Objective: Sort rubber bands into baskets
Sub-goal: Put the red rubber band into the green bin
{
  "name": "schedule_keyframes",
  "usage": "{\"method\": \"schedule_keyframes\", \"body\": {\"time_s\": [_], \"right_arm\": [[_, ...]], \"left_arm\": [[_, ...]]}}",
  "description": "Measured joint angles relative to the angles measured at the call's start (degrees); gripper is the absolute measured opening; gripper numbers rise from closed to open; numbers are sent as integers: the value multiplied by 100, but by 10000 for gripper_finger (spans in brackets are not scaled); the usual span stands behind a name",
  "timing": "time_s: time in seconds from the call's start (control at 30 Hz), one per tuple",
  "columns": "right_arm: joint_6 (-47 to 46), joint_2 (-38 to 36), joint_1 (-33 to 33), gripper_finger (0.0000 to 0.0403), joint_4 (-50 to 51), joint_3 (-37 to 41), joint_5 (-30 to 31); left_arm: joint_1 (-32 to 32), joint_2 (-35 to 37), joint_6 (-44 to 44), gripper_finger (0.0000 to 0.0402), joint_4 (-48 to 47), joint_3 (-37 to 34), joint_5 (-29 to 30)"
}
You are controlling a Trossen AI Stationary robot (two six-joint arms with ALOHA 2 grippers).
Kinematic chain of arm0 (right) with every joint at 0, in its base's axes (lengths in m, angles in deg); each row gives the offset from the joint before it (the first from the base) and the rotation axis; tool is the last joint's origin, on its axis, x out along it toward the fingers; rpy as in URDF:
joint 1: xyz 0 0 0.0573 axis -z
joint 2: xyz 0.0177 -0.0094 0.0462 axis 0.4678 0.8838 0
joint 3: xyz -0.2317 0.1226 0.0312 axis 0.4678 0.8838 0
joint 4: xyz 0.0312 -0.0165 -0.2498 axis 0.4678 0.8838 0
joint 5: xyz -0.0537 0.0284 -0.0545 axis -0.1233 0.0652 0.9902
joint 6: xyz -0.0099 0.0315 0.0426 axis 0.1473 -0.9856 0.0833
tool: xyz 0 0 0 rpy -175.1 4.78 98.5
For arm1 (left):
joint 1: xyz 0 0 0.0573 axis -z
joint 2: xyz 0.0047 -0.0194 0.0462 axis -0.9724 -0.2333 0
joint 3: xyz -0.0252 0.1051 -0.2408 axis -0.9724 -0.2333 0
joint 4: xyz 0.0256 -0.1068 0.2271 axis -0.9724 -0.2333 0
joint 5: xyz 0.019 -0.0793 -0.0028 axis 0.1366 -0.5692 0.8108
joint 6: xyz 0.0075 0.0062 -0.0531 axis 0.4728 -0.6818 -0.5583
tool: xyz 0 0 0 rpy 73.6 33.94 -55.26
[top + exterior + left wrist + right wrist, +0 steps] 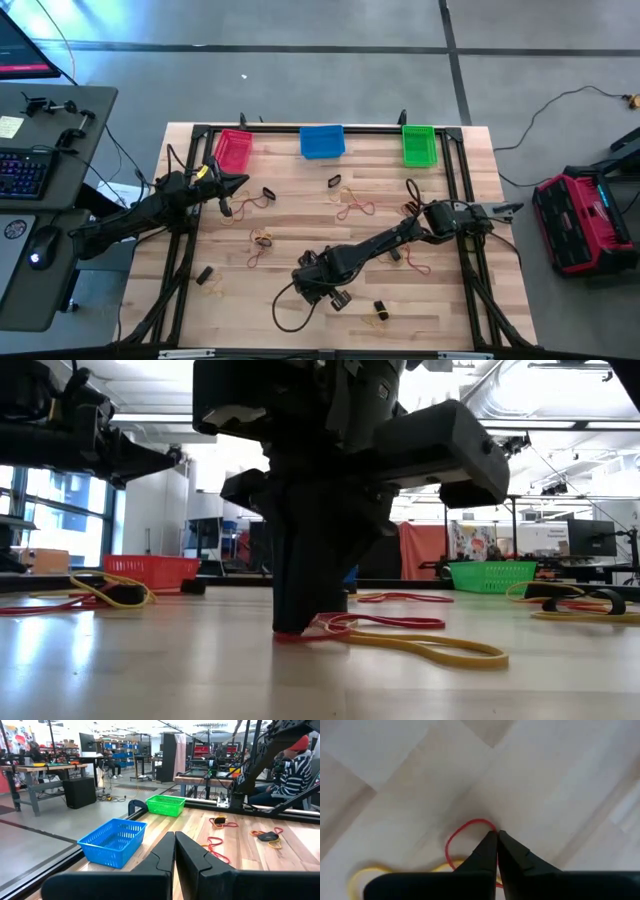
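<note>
Sitting along far edge: red basket, blue basket, green basket; contents unclear.

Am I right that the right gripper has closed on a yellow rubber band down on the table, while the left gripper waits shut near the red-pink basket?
Not quite: the right gripper is shut on a red rubber band, not a yellow one, as the right wrist view shows; a yellow band lies beside it. The rest holds: the left gripper waits shut near the red-pink basket.

no readable text, labels, brands or numbers in any view; the sticky note on the side desk and the wall posters in the room behind are too small to make out
</note>
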Motion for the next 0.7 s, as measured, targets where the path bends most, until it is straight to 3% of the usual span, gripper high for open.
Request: {"method": "schedule_keyframes", "body": {"time_s": [0.47,0.7], "right_arm": [[-203,-980,17,0,154,7,1451],[-710,-1616,48,0,835,7,2667]], "left_arm": [[2,0,0,3,-2,1,0],[1,0,0,3,-2,0,1]]}}
